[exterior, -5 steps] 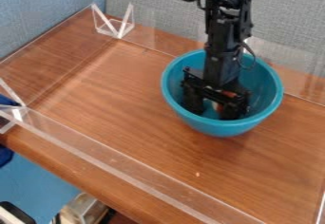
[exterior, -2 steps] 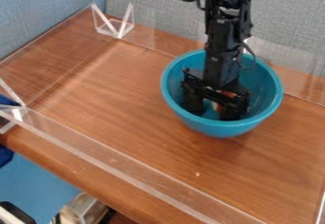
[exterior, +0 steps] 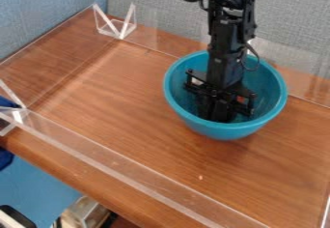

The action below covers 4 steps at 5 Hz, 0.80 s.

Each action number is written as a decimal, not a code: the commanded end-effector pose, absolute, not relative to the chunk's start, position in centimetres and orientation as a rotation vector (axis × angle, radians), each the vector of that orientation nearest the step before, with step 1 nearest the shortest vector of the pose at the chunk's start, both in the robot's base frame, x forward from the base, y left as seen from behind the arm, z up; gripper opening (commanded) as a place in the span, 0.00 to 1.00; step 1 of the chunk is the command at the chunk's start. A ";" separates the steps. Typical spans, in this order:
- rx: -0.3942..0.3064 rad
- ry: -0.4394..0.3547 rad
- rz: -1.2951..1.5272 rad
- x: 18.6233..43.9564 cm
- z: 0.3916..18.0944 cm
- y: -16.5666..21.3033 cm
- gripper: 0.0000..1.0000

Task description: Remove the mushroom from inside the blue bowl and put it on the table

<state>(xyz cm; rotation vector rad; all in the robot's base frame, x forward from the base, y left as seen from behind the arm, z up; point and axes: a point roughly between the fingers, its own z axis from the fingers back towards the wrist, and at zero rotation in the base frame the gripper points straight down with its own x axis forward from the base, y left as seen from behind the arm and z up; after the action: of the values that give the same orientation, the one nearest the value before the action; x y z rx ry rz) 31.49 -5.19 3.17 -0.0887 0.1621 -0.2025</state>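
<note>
The black gripper [exterior: 222, 106] reaches down inside the blue bowl [exterior: 227, 95], right of centre in the frame; whether it grips anything I cannot tell. The mushroom (hidden, if it is in there) cannot be made out.

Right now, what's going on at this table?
One black robot arm is reaching down into the blue bowl, its hand low inside. The job is to get the mushroom out and onto the table, but I can't make the mushroom out behind the hand, so I can't say whether it's gripped. The bowl sits upright on the wood tabletop, and nothing has been lifted out.
</note>
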 end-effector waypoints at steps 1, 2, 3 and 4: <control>-0.096 0.066 -0.199 32.1 6.3 -5.0 0.00; -0.099 0.054 -0.194 32.1 6.9 -4.8 0.00; -0.105 0.037 -0.188 32.0 7.6 -4.7 0.00; -0.113 0.014 -0.180 31.9 8.7 -4.5 0.00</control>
<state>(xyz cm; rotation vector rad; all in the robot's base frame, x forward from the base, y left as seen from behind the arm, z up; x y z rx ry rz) 31.36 -4.83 6.61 -0.1098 0.0803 -0.1900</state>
